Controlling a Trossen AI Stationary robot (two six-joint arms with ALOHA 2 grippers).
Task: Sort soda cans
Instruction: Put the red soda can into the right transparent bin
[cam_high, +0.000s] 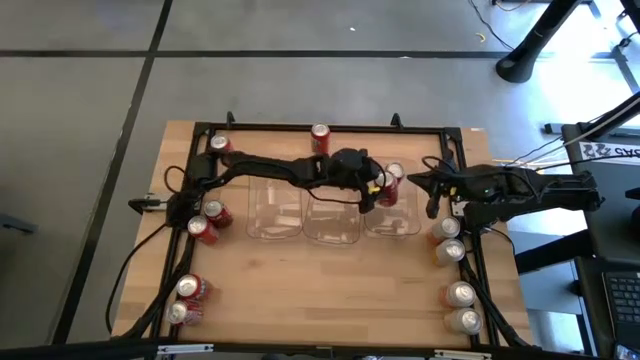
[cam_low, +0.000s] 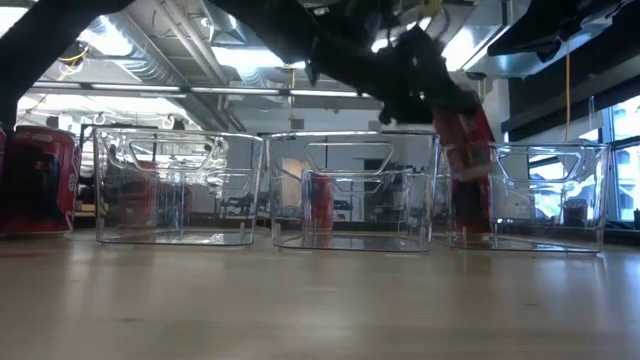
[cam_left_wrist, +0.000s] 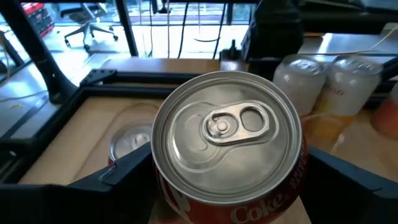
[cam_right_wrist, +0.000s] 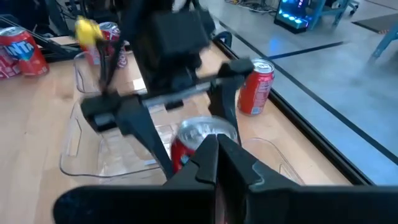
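Three clear bins (cam_high: 333, 215) in a row at mid surface (cam_high: 330, 290), black frame (cam_high: 330, 128) around the rim. Bare wood open in front of the bins; red cans clustered by the left edge (cam_high: 207, 220) and at the near left corner (cam_high: 186, 300); pale cans (cam_high: 455, 305) along the right edge. One red can (cam_high: 320, 138) alone at the far rail.

Left gripper (cam_high: 384, 190) reached across over the rightmost bin (cam_low: 525, 195), fingers (cam_left_wrist: 118, 177) spread wide and clamped on both sides of a red can (cam_left_wrist: 227, 140), upright, held partway into that bin, another can below it. Right gripper (cam_high: 432, 196) just beside that bin, fingers (cam_right_wrist: 214, 158) pressed together, holding nothing.
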